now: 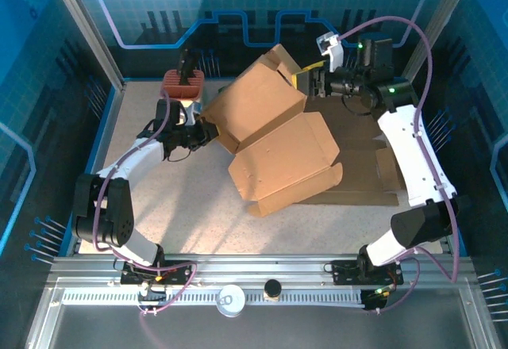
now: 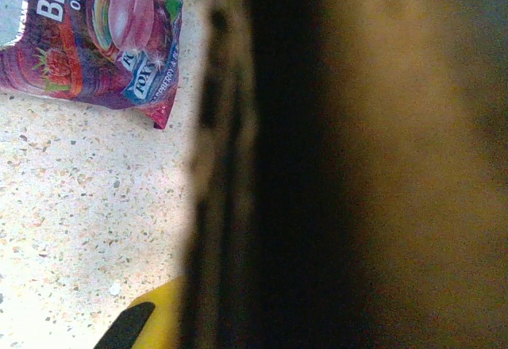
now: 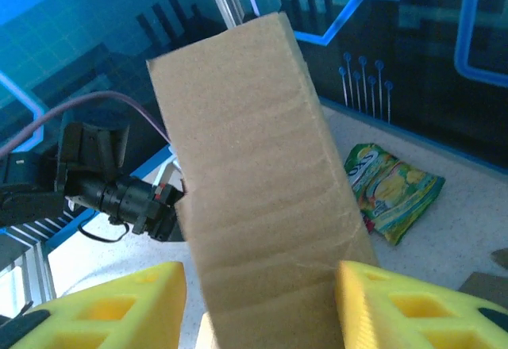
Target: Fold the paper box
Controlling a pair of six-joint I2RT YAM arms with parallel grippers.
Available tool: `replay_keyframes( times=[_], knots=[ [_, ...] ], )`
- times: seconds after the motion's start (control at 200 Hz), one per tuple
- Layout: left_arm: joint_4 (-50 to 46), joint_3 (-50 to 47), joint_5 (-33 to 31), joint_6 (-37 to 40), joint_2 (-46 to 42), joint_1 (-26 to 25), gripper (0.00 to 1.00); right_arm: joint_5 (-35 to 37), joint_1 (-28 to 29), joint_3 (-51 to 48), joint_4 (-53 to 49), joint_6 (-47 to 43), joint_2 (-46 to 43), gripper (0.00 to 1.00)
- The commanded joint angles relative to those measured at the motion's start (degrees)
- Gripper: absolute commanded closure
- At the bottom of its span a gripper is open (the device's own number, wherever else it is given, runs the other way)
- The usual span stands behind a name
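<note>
Cardboard is taking up the middle of the speckled white worktop: a brown corrugated paper box, half opened, is leaning tilted there with its flaps spread toward the near side. The left end effector is sitting fully closed on the box's left edge. In the left wrist view that edge is running dark and blurred just beside a yellow finger. The right end effector is reaching in at the box's far upper flap. In the right wrist view its two yellow fingers are standing partly apart with the flap rising between them. The right one is touching the flap's edge and the left one is sitting just clear. A red and purple berry snack bag is lying at the far left of the worktop. A green and yellow snack bag is lying beyond the flap. A flat brown cardboard sheet is resting under the box's right side.
</note>
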Motion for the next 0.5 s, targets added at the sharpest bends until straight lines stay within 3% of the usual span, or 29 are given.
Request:
replay_keyframes(
  times=[0.0,0.165,0.34,0.495],
  knots=[
    [1.4,1.8,2.7,0.7,-0.7,-0.1,1.00,0.1,-1.2,-0.7,2.0,0.9,-0.8,0.45],
    [1.1,1.8,2.7,0.9,-0.6,-0.1,1.00,0.6,-2.9,-2.1,5.3,3.6,-0.1,0.43],
    [0.7,2.1,2.7,1.1,-0.7,-0.1,1.00,-9.4,-8.3,-7.2,16.9,14.2,-0.7,0.40],
    [0.6,2.3,2.6,1.3,-0.4,-0.1,1.00,-12.8,-10.5,-9.4,21.4,17.9,-3.1,0.36]
  ],
)
